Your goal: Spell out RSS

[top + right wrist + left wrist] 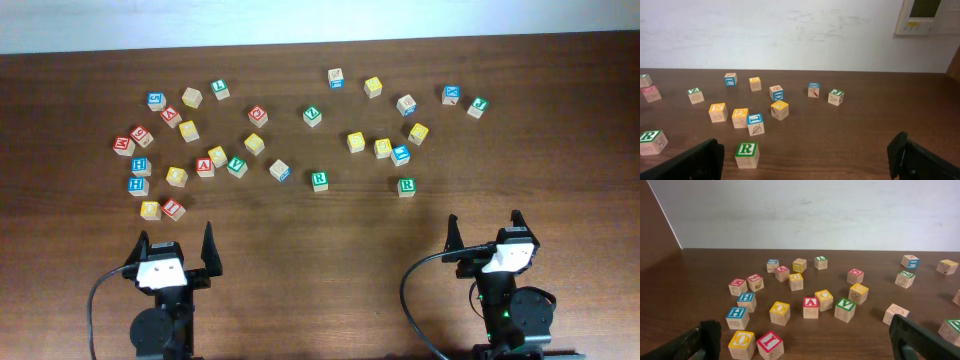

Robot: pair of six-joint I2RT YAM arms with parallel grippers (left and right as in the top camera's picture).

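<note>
Two green R cubes lie on the table: one (pixel 406 186) ahead of my right gripper (pixel 484 222), seen close in the right wrist view (pixel 747 154), and one (pixel 319 180) nearer the middle (pixel 651 140). Yellow-faced cubes (pixel 356 141) (pixel 382 148) sit just beyond the R cubes; in the right wrist view these two yellow cubes (pixel 718 112) (pixel 740 117) have letters too small to read for certain. My right gripper (pixel 805 152) stands open and empty. My left gripper (pixel 176 238) (pixel 805 336) is open too, in front of a yellow O cube (pixel 742 344) and a red I cube (pixel 770 345).
Many other letter cubes are scattered across the far half of the table (pixel 300 270), thickest at the left: blue H cubes (pixel 736 317), a red A (pixel 810 307), a green V (pixel 845 309), a yellow C (pixel 824 299). A white wall rises behind the table.
</note>
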